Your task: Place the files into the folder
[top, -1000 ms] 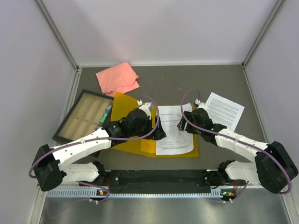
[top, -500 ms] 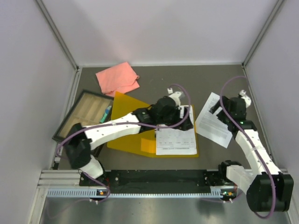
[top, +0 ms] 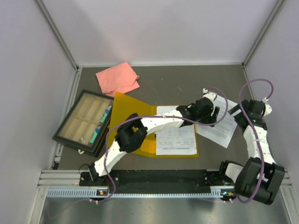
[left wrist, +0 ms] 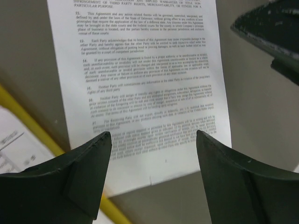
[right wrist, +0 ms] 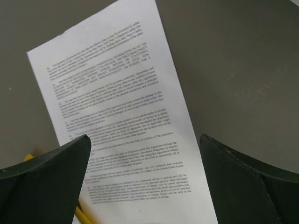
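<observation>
The yellow-orange folder (top: 145,143) lies open in the middle of the table with one printed white sheet (top: 175,136) on its right half. A second printed sheet (top: 223,130) lies on the table just right of the folder. It also shows in the left wrist view (left wrist: 145,79) and the right wrist view (right wrist: 119,116). My left gripper (top: 212,115) hovers over this loose sheet's near-left part, open and empty (left wrist: 153,134). My right gripper (top: 241,117) hovers over the sheet's right side, open and empty (right wrist: 145,138). The folder's yellow edge (left wrist: 32,122) shows beside the sheet.
A pink cloth (top: 117,78) lies at the back left. A black-framed tray (top: 84,122) with compartments sits left of the folder. The left arm stretches across the folder. Walls close in the table on three sides.
My left arm has swept right from over the folder to the loose sheet. My right arm has drawn back to the right. The loose sheet has shifted a little toward the folder.
</observation>
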{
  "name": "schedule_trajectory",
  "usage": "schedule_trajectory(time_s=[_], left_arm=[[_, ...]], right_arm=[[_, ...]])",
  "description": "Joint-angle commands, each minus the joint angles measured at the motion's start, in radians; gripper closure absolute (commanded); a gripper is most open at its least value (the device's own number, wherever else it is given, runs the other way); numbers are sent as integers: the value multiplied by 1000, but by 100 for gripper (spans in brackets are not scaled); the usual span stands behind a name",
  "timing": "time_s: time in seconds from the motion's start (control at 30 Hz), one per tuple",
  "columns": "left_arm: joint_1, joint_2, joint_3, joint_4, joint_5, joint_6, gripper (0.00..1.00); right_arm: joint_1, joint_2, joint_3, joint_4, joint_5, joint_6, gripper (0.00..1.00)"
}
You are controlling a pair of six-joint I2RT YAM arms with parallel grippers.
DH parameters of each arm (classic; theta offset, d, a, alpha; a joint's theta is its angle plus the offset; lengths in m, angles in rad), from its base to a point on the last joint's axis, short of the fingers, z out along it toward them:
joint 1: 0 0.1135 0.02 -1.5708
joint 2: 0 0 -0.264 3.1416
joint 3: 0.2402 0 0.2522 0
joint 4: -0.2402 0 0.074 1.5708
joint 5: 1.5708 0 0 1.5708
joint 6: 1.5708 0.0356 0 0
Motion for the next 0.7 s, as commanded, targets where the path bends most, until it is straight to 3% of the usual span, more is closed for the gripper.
schedule_trajectory(time_s=[0.0, 0.3, 0.67], left_arm=[[13, 141, 188, 10, 61, 10, 22], [65, 241, 216, 82, 183, -100, 23], [89, 241, 129, 106, 237, -219, 25]], right_arm=[[-32, 65, -15, 56, 9, -6, 1], [-46, 243, -30, 143, -40, 38, 1], [-45, 321, -52, 206, -76, 57, 2]])
